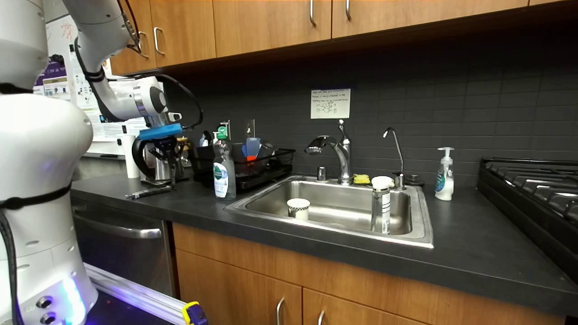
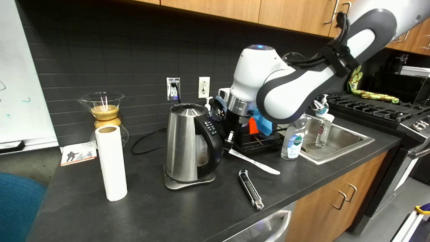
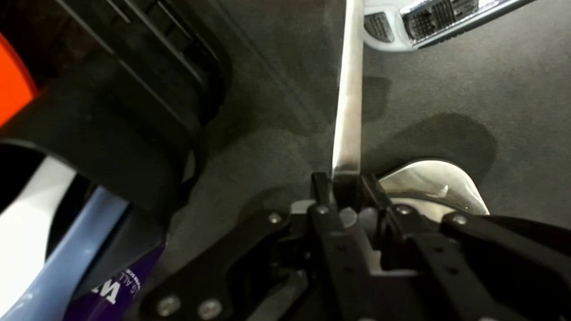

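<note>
My gripper (image 3: pixel 344 180) points down and is closed around one end of a silver table knife (image 3: pixel 349 102), which also shows in an exterior view (image 2: pixel 257 163). The knife sticks out from the fingertips, tilted, over the dark counter. The gripper also shows in an exterior view (image 2: pixel 229 143), beside the handle of a steel kettle (image 2: pixel 183 144). A box cutter (image 2: pixel 250 190) lies on the counter near the knife; it shows at the top right of the wrist view (image 3: pixel 430 22). The metal kettle base (image 3: pixel 435 180) shows right of the fingers. The held knife end is hidden between the fingers.
A black dish rack (image 1: pixel 271 169) with utensils in a black holder (image 3: pixel 102 120) stands close to the gripper. A dish soap bottle (image 2: pixel 294 139) stands beside the rack. A white paper roll (image 2: pixel 112 164) and glass carafe (image 2: pixel 105 116) stand past the kettle. A sink (image 1: pixel 325 189) lies beyond the rack.
</note>
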Robot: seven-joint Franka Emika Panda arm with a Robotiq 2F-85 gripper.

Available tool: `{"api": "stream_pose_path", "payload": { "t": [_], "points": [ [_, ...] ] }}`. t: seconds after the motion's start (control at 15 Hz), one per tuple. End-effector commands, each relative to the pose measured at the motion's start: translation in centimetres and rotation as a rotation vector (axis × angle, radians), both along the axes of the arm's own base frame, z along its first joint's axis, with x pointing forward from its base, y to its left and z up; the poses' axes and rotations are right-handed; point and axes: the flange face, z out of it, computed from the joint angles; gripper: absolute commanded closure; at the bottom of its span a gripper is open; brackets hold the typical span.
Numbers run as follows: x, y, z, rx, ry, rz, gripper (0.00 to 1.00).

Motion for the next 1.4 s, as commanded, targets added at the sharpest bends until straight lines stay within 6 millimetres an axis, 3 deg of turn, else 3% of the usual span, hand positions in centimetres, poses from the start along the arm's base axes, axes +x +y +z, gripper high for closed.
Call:
{"api": "stream_pose_path", "payload": {
  "t": [0.0, 0.27, 0.33, 0.47, 1.0, 1.33],
  "points": [
    [0.7, -0.9, -0.6, -0.004, 0.022, 0.08, 0.95],
    [1.2, -1.9, -1.1, -0.011, 0.037, 0.134, 0.94],
    [1.3, -2.0, -1.0, -0.013, 0.037, 0.147, 0.74],
    [1.3, -2.1, -0.9, -0.013, 0.038, 0.167, 0.51],
    [0.2, -0.6, 0.4, 0.042, 0.036, 0.196, 0.02],
    [-1.8, 1.1, 1.8, 0.068, 0.031, 0.183, 0.0]
  ]
}}
